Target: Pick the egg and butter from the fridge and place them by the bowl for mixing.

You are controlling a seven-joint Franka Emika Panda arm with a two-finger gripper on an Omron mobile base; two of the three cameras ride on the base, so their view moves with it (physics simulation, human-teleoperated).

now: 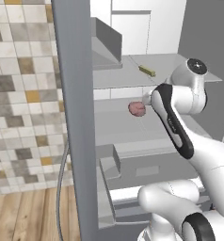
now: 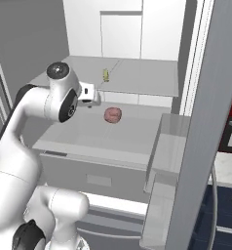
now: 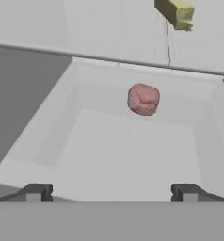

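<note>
Gripper: gripper (image 3: 111,192) sits at the near edge of the hand view, its two dark fingertips (image 3: 36,192) spread wide apart with nothing between them.
Arm: white arm (image 2: 35,112) reaches into the open fridge (image 1: 76,117), its hand at the level of the middle shelf.
Middle shelf: pink lumpy piece (image 3: 143,99) lies on the pale grey shelf (image 3: 132,155), ahead of the fingertips and apart from them.
Upper shelf: butter (image 1: 147,70), an olive-yellow stick, lies one level above the pink piece, toward the back.
Egg: cannot make it out.
</note>
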